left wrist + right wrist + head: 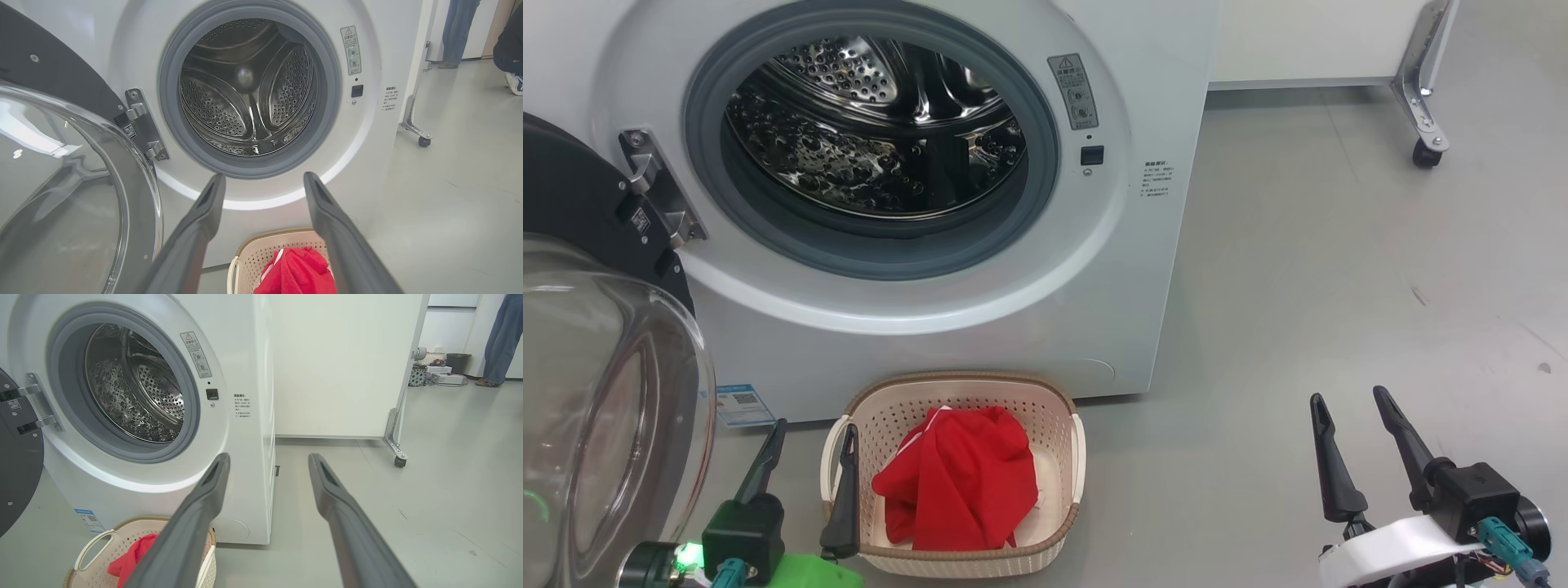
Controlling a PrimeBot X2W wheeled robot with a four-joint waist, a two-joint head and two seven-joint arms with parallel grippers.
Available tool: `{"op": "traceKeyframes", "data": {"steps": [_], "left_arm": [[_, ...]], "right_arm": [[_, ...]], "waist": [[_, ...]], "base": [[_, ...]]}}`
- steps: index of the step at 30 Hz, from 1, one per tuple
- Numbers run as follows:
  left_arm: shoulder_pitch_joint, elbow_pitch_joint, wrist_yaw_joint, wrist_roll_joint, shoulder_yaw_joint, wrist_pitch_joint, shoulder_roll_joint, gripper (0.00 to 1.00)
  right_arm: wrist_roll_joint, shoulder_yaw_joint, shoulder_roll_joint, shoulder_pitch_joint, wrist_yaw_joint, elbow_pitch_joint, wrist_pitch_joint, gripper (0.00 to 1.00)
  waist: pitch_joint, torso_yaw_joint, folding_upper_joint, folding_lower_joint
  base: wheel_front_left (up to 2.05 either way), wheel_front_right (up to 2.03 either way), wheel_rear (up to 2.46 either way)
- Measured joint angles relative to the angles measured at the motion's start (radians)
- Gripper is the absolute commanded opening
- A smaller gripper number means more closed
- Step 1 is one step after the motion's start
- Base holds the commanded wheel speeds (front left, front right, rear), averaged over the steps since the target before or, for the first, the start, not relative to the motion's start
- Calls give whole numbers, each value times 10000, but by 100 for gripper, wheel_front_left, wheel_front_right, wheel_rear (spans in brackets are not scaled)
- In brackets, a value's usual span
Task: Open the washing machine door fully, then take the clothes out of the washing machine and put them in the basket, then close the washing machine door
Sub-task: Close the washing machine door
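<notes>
— Nearest to the lens?
— At the lower left of the head view, the washing machine door (605,392): clear glass bowl very close, black ring behind it. Swung wide on the hinge (658,188) at the left of the round opening, bulge turned to the right.

— And the two arms?
— Just right of the glass, the left gripper (815,425): fingers spread apart, nothing between them, pointing up the view toward the washing machine (1160,245). Well apart at the lower right, over bare floor, the right gripper (1348,394), also spread wide and holding nothing.

— Where to find the clothes?
— Inside the basket (956,380), on the floor just before the machine front, below the opening. For the clothes (964,482): a red crumpled heap with a little white trim at the upper left, just right of the left gripper. One finger (847,490) crossing the basket's left rim and handle; contact impossible to judge.

— Direction of the basket?
— Handles on its left and right sides; long axis hard to judge from this angle.

— Hidden or unclear?
— Door cut by the left edge, machine top cut too. Blue label (739,404) partly behind the glass. Small notices on the front too small to read. Through the grey ring, the perforated steel drum (874,147).
</notes>
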Motion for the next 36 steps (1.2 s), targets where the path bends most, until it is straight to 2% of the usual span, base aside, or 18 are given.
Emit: {"op": "traceKeyframes", "data": {"steps": [17,36], "left_arm": [[75,-278,0,4,10,86,0,100],[106,-470,2,171,38,111,0,100]], "right_arm": [[0,-2,-38,9,-40,-54,12,100],[2,-2,-46,29,-75,-96,40,100]], "waist": [[-16,-2,0,0],[-9,54,0,0]], "base": [[-80,80,0],[-11,11,0]]}}
